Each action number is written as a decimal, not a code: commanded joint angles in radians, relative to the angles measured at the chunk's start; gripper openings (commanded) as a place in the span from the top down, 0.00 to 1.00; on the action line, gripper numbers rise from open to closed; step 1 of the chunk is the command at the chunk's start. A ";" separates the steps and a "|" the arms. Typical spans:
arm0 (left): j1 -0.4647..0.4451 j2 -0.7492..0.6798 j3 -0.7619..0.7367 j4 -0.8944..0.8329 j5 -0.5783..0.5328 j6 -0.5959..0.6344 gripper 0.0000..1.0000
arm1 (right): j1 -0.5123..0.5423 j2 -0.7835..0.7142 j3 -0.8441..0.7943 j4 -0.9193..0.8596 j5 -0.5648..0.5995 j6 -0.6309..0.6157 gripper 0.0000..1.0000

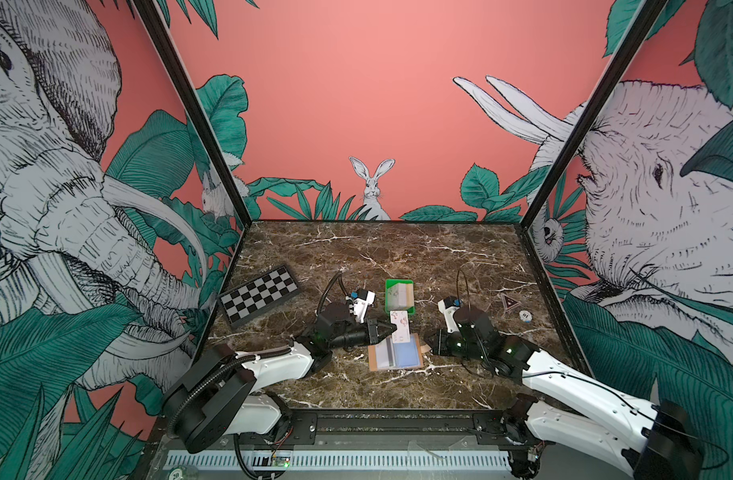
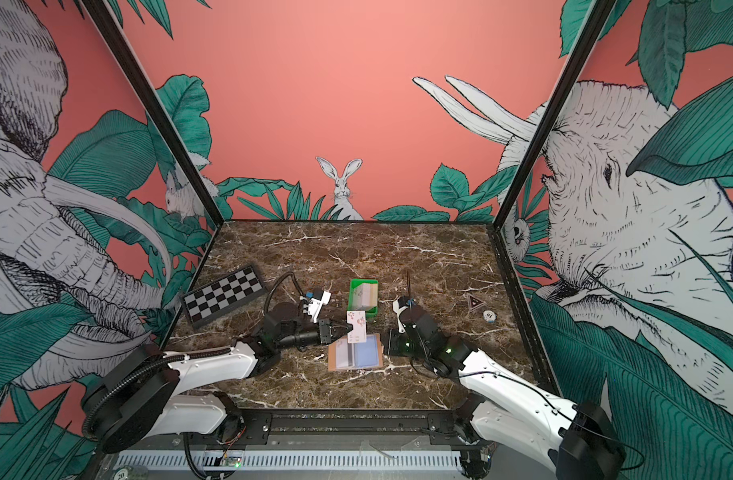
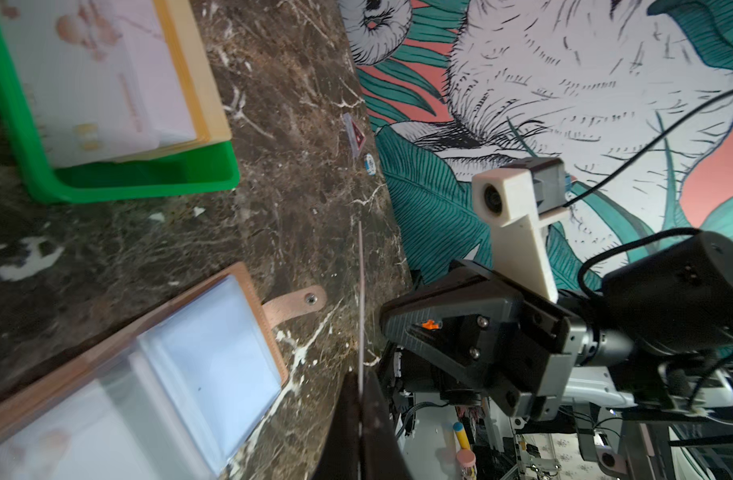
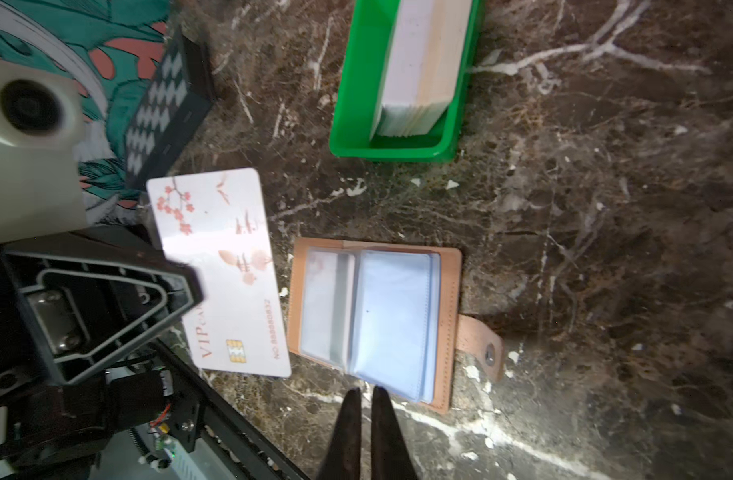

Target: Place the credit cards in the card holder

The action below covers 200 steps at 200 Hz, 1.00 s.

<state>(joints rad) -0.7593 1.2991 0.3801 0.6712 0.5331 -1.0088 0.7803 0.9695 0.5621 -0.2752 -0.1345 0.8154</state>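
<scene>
The left gripper (image 1: 393, 329) is clamped on one credit card (image 1: 401, 328), holding it on edge over the far edge of the open card holder (image 1: 398, 358), which lies flat on the tabletop (image 1: 356, 249). The right gripper (image 4: 366, 399), jaws together and empty, sits just beside the holder's strap. More credit cards (image 1: 400, 295) fill the green tray (image 1: 387, 291) just behind; open marble lies beyond.

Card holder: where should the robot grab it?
Probably the snap strap, reached from the side of the right gripper. The card holder lies open and flat on the table, so its edges sit low, while the strap sticks out sideways.
</scene>
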 commanded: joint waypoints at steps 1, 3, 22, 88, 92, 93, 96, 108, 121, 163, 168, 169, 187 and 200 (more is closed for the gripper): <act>0.003 -0.055 -0.034 -0.065 -0.057 0.034 0.96 | 0.011 0.020 0.020 -0.017 0.085 -0.041 0.91; 0.002 -0.059 -0.036 -0.071 -0.059 0.036 0.96 | 0.011 0.022 0.019 -0.015 0.085 -0.041 0.92; 0.002 -0.085 -0.055 -0.110 -0.085 0.046 0.96 | 0.013 0.051 0.007 0.005 0.083 -0.044 0.92; 0.000 -0.099 -0.058 -0.162 -0.114 0.067 0.95 | 0.017 0.188 0.028 0.047 0.039 -0.048 0.91; 0.000 -0.096 -0.059 -0.155 -0.113 0.066 0.95 | 0.017 0.196 0.031 0.042 0.038 -0.050 0.91; -0.001 -0.095 -0.059 -0.154 -0.114 0.066 0.95 | 0.018 0.198 0.032 0.041 0.039 -0.050 0.91; -0.001 -0.093 -0.061 -0.152 -0.114 0.064 0.95 | 0.020 0.202 0.035 0.036 0.038 -0.051 0.91; -0.004 -0.080 -0.063 -0.145 -0.120 0.058 0.95 | 0.028 0.218 0.037 0.033 0.039 -0.052 0.89; -0.006 -0.067 -0.063 -0.141 -0.123 0.058 0.95 | 0.030 0.238 0.030 0.039 0.039 -0.050 0.88; -0.033 -0.058 -0.080 -0.135 -0.179 0.053 0.95 | 0.031 0.332 0.046 0.057 0.012 -0.047 0.85; -0.036 -0.057 -0.083 -0.128 -0.185 0.052 0.95 | 0.032 0.340 0.049 0.055 0.013 -0.048 0.84; -0.037 -0.056 -0.084 -0.127 -0.186 0.052 0.95 | 0.032 0.341 0.050 0.055 0.013 -0.048 0.84; -0.044 -0.052 -0.085 -0.122 -0.192 0.049 0.94 | 0.033 0.348 0.045 0.062 0.028 -0.041 0.84; -0.045 -0.055 -0.083 -0.124 -0.193 0.049 0.94 | 0.033 0.350 0.040 0.065 0.034 -0.033 0.84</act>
<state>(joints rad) -0.7975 1.2457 0.3065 0.5240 0.3687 -0.9596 0.8055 1.3186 0.5911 -0.2340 -0.1146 0.7761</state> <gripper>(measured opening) 0.060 0.159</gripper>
